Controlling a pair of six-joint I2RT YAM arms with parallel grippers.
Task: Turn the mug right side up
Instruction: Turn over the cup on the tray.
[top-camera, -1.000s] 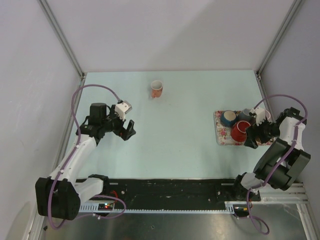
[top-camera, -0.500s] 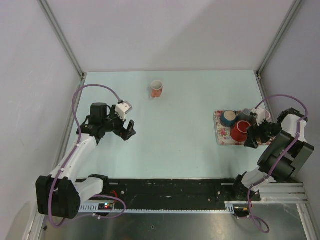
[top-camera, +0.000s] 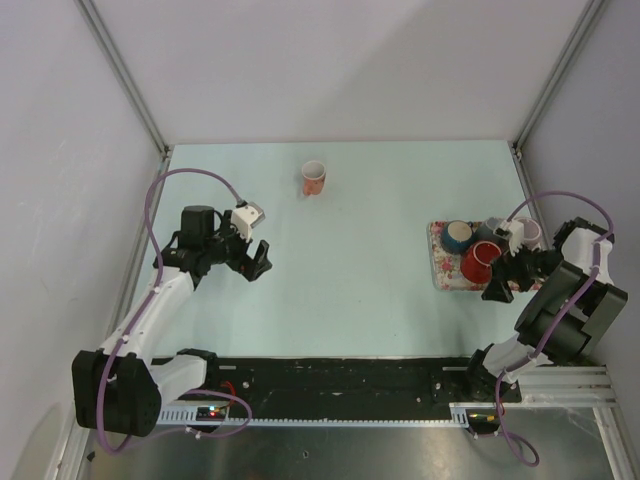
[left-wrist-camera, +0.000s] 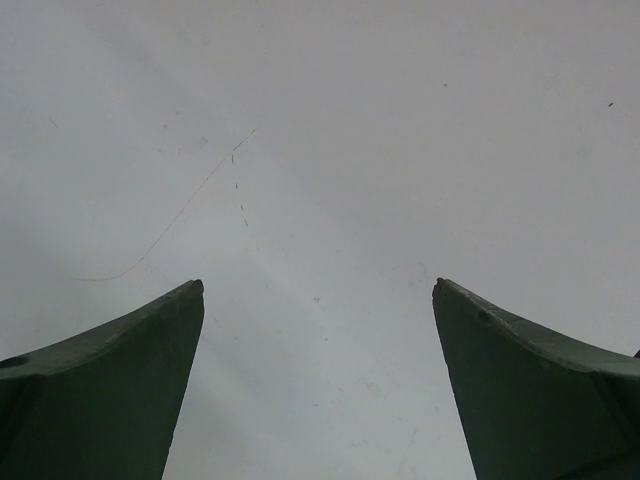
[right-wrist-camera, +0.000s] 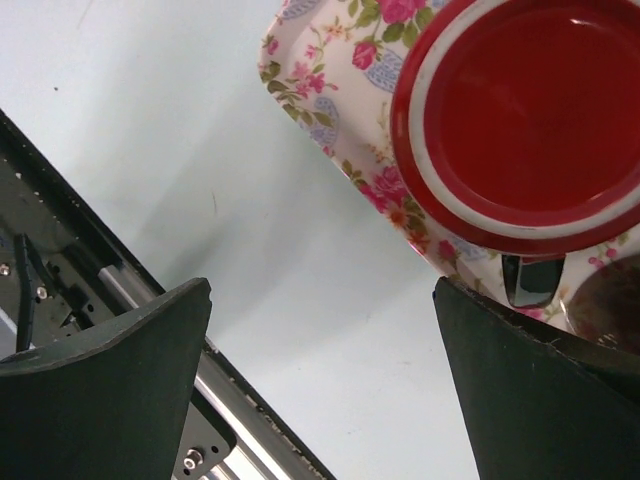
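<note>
Across the pale green counter (top-camera: 350, 250), the left arm (top-camera: 150, 315) poised well apart at left, jaws spread wide on nothing, and the right arm (top-camera: 560, 300) with jaws equally wide and empty. Just beside those right jaws, a flowered tray (top-camera: 439, 275) carrying, toward its near edge, the red mug (top-camera: 480, 262), apparently base-up, pale foot ring showing. Probably rigid, glazed, slick and breakable: best pinched firmly across the side wall.

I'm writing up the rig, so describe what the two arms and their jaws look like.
Both the left arm and right arm have white links between bulky black joints. A purple cable loops along each. The jaws are dark wedges tapering to blunt tips.
</note>
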